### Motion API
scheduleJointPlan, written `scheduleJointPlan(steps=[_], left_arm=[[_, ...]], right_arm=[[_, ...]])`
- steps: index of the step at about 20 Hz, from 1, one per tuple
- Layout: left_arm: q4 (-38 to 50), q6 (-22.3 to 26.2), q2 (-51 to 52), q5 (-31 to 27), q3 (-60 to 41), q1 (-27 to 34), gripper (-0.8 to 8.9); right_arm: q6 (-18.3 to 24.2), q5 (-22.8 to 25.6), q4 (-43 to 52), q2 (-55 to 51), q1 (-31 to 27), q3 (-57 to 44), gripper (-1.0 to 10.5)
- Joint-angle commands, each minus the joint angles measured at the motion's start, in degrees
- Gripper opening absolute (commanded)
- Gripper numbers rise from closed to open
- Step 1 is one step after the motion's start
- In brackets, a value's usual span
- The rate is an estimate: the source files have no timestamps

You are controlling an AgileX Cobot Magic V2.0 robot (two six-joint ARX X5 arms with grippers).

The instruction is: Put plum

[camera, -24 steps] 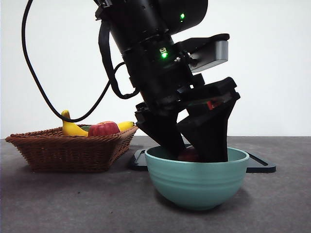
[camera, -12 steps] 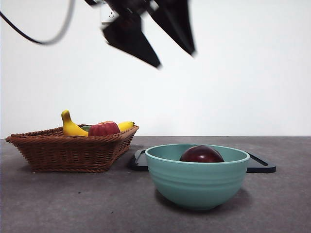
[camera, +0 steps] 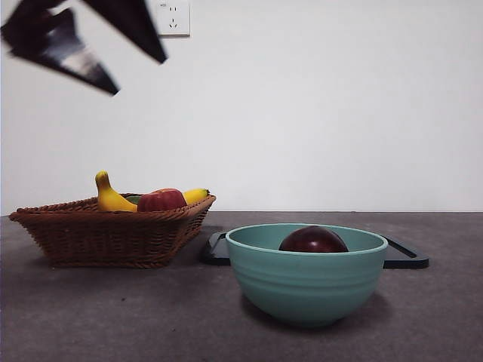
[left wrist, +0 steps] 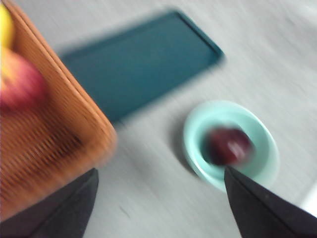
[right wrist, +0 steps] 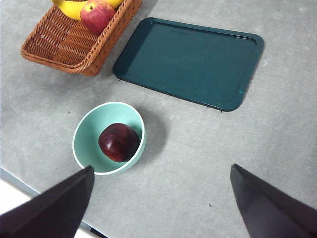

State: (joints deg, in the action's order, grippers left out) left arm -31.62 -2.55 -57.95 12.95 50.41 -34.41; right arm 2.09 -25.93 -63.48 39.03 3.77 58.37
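the plum [camera: 313, 240] sits alone in the teal bowl [camera: 306, 283], well below and apart from the left claw [camera: 106, 45], whose jaws gape wide and hold nothing; the right claw [right wrist: 161, 203] hangs above, likewise spread and empty; the placing looks done.

Glossy smooth plum [camera: 313, 240], woven wicker basket [camera: 113, 230], matt table [camera: 113, 317]

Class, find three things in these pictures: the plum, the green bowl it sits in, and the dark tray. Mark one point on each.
plum [right wrist: 118, 142]: right wrist view, middle of its glossy skin.
green bowl [camera: 306, 279]: front view, outer wall.
dark tray [right wrist: 193, 62]: right wrist view, bare floor.
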Motion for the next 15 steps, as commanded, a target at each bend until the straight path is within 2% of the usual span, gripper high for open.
scheduleJointPlan(steps=[1, 4, 11, 15], left_arm=[[-0.22, -2.32, 5.22, 3.89, -4.68, -0.42, 4.0], [-2.93, -3.13, 10.51, 9.7, -8.04, -0.55, 3.71], [-4.76, -3.32, 13.57, 9.84, -8.17, -0.59, 3.61], [-4.79, -3.34, 13.57, 9.86, -8.17, -0.59, 3.61]], right_arm=[[-0.57, -0.76, 0.42, 0.72, 0.24, 0.87, 4.4], [-0.57, -1.86, 0.37, 1.05, 0.24, 0.81, 4.4], [-1.73, -4.28, 1.2, 1.38, 1.73, -3.08, 4.4], [-8.57, -4.33, 10.4, 2.62, 5.75, -10.43, 4.2]])
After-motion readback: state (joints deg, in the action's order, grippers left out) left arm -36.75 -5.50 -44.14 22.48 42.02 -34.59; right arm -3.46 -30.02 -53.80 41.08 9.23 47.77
